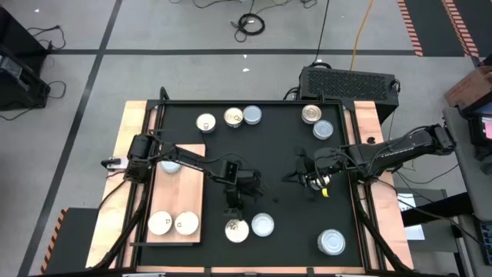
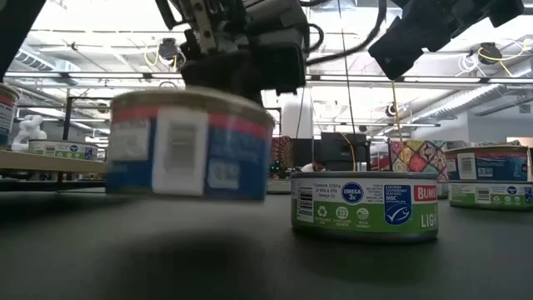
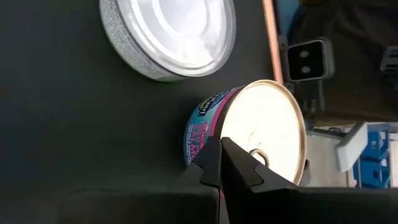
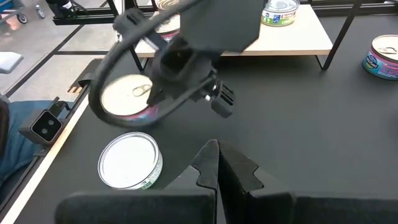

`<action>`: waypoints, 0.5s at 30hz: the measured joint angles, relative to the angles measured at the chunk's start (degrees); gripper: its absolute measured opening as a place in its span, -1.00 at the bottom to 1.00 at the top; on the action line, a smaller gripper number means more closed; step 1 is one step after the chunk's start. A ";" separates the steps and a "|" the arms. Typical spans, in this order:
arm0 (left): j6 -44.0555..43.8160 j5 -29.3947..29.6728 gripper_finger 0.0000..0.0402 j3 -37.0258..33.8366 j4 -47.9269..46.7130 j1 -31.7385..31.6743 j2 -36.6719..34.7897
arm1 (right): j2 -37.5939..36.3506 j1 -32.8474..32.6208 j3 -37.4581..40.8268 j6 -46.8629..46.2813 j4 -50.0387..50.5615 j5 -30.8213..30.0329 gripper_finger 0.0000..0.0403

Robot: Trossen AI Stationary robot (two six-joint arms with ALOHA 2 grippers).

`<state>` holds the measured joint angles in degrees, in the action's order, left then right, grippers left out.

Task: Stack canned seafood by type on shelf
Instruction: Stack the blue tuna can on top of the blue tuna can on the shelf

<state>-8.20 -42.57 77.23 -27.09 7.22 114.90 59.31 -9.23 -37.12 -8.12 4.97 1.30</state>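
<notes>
A cream-topped can (image 3: 249,134) with a blue and pink label hangs just above the black mat near its front edge, under my left gripper (image 3: 227,165), which is shut on it. The low view shows this can (image 2: 190,142) raised and slightly tilted. Beside it a silver-topped, green-labelled can (image 2: 364,206) stands on its base on the mat. The shelf (image 1: 184,188) lies at the left with two cream-topped cans (image 1: 172,223) at its near end and a silver one (image 1: 171,163) under my left arm. My right gripper (image 4: 217,158) is shut at mid-table, touching nothing. My left gripper is shut at the can's top rim (image 3: 219,127), close to the pull tab (image 3: 258,155). The fingers slant down from the table's left and far side. They cover the spot, so the kind of hold does not show. The can is lifted clear of the mat, slightly tilted.
Several more cans stand along the mat's far edge (image 1: 233,117) and far right (image 1: 317,121). A stack of silver cans (image 1: 332,242) is at the near right corner. A black box (image 1: 347,81) sits beyond the table. The mat's middle (image 1: 269,154) is bare.
</notes>
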 joint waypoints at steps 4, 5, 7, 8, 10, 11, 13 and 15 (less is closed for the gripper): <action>2.31 0.14 -1.00 0.00 -2.99 -1.27 -3.47 | 0.00 0.00 0.00 0.00 0.11 0.02 -1.00; 2.76 0.88 -1.00 0.00 -4.01 -1.62 -4.45 | 0.00 0.00 0.00 0.00 0.15 0.02 -1.00; 3.78 2.60 -1.00 0.00 -6.10 -2.37 -6.80 | 0.00 0.00 0.00 0.00 0.26 0.02 -1.00; 4.17 3.28 -1.00 0.00 -7.26 -2.75 -7.92 | 0.00 0.01 0.00 0.02 0.26 0.02 -1.00; 4.52 4.08 -1.00 0.00 -8.48 -3.55 -10.43 | 0.00 0.00 0.00 0.15 0.24 0.02 -1.00; 4.79 4.76 -1.00 0.00 -9.72 -3.92 -11.72 | 0.00 0.00 0.01 0.17 0.26 0.02 -1.00; 5.86 5.43 -1.00 0.02 -11.75 -4.79 -13.75 | 0.00 0.01 0.01 0.20 0.07 0.02 -1.00; 7.25 5.72 -1.00 0.02 -14.50 -5.60 -15.76 | 0.02 0.02 0.02 0.20 0.12 0.02 -1.00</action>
<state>-0.95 -36.86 77.25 -41.59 1.62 99.15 59.33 -9.21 -37.10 -7.92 5.09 1.32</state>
